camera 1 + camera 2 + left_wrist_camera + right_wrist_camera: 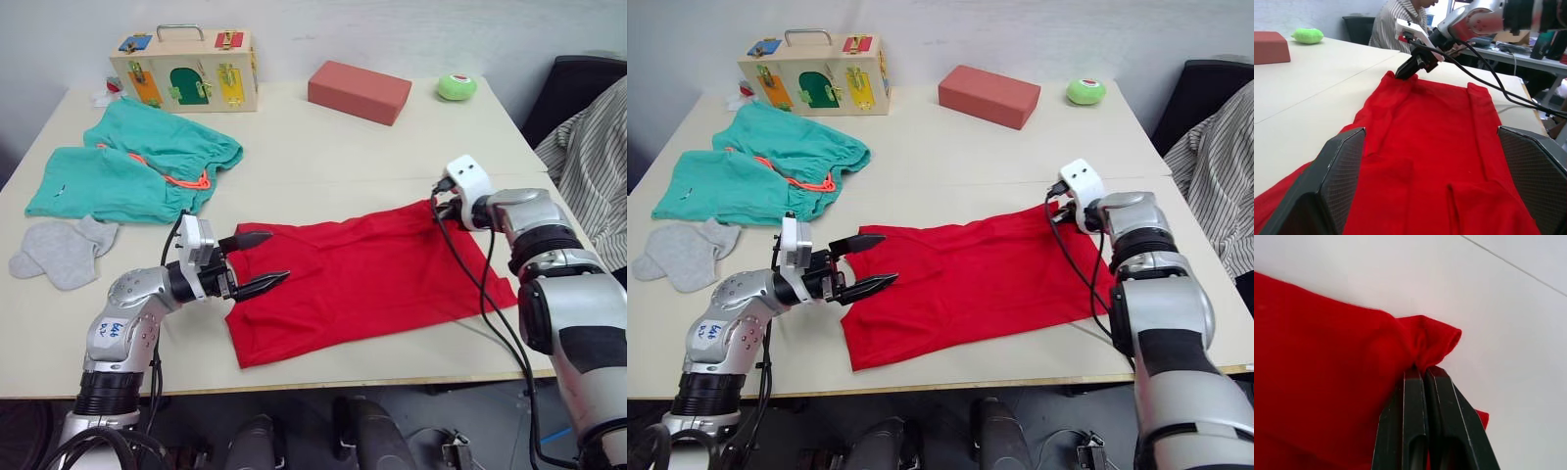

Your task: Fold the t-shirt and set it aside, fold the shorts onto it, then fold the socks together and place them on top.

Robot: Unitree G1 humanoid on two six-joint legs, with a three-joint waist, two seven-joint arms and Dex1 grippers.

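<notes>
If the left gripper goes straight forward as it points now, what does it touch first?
Most likely the right arm: the open left gripper points along the red cloth towards the right gripper, which pinches the far edge. How high it hovers above the cloth is unclear.

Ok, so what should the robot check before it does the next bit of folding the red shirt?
1. Right gripper has hold of the t-shirt: ok, its jaws are shut on a bunched corner of the cloth.
2. Left gripper ready to grab: ok, jaws open over the shirt's other end, nothing in them.
3. Shirt lying flat: not ok, it has lengthwise creases and a puckered corner.
4. Bare table to fold on: ok, behind the shirt.
5. Shorts and socks out of the way: ok, both lie apart on the robot's left.
6. Shirt fully on the table: ok, though its near edge lies close to the table's front edge.
</notes>
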